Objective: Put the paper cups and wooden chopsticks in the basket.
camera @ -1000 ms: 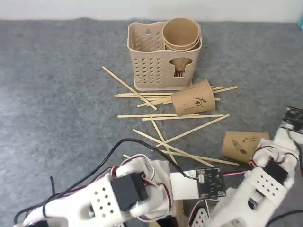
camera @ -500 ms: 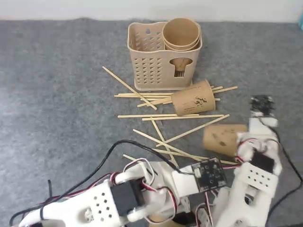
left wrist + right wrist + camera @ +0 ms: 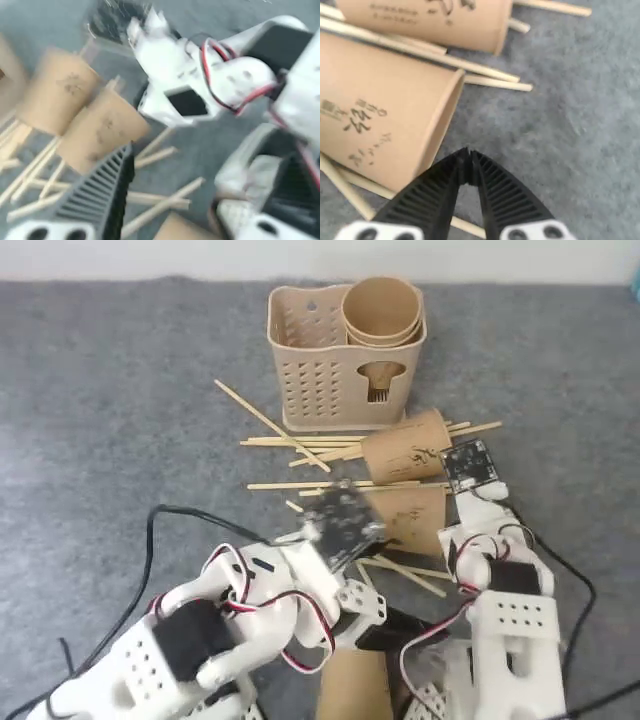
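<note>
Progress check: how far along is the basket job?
Done: stacked cups stand in the basket. In hand: nothing; the right gripper is shut, empty, beside a lying cup. Remaining: that cup, another cup by the basket, a third under the arms, and the scattered chopsticks on the table.

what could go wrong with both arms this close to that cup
The right gripper is shut beside the rim of the lying cup, so it may shove or roll it instead of gripping it. The left arm crowds the same spot; they could collide. Chopsticks against the cup may scatter.
</note>
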{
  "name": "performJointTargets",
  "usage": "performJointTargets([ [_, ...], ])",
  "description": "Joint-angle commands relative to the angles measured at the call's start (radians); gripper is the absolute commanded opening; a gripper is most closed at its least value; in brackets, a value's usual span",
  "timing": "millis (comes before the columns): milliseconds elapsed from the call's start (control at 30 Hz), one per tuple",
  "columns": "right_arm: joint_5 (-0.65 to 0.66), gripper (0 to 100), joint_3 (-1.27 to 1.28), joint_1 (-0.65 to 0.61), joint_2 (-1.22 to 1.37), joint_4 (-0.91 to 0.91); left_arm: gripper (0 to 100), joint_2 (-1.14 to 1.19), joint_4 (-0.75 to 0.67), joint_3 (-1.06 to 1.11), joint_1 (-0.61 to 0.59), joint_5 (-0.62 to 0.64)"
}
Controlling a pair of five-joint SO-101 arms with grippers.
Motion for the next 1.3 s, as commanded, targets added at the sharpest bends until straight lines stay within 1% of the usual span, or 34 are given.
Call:
performJointTargets([
  [0, -0.046, 2.2, -0.037, 0.081, -0.012, -0.015, 42, -0.021, 0.011, -0.031, -0.011, 0.006],
  [100, -0.083, 2.2, -0.089, 0.151, -0.012, 0.001, 42, -0.021, 0.08, -0.024, -0.014, -0.049],
  [200, -0.089, 2.2, -0.15, 0.22, -0.012, 0.065, 42, -0.021, 0.176, -0.024, -0.014, -0.103],
  [300, -0.091, 2.2, -0.195, 0.277, -0.012, 0.131, 42, -0.021, 0.265, -0.024, -0.014, -0.124],
  [400, -0.091, 2.2, -0.221, 0.321, -0.012, 0.177, 42, -0.021, 0.296, 0.016, -0.015, -0.137],
  [467, -0.091, 2.2, -0.238, 0.361, -0.012, 0.2, 42, -0.021, 0.269, 0.082, -0.026, -0.137],
  [600, -0.087, 2.2, -0.272, 0.44, -0.012, 0.248, 42, -0.02, 0.169, 0.202, -0.091, -0.137],
  [767, -0.06, 2.2, -0.273, 0.51, -0.012, 0.242, 42, -0.014, 0.187, 0.216, -0.095, -0.18],
  [867, -0.037, 2.2, -0.273, 0.538, -0.012, 0.239, 42, -0.012, 0.226, 0.216, -0.097, -0.209],
  [967, -0.037, 2.2, -0.273, 0.576, -0.012, 0.203, 42, -0.012, 0.239, 0.217, -0.1, -0.224],
  [1067, -0.035, 2.2, -0.273, 0.625, -0.012, 0.157, 42, -0.012, 0.212, 0.255, -0.091, -0.224],
  [1200, -0.031, 2.2, -0.275, 0.676, -0.012, 0.116, 42, -0.011, 0.097, 0.398, -0.011, -0.224],
  [1267, -0.029, 2.2, -0.275, 0.691, -0.012, 0.116, 42, -0.011, 0.044, 0.45, 0.009, -0.222],
])
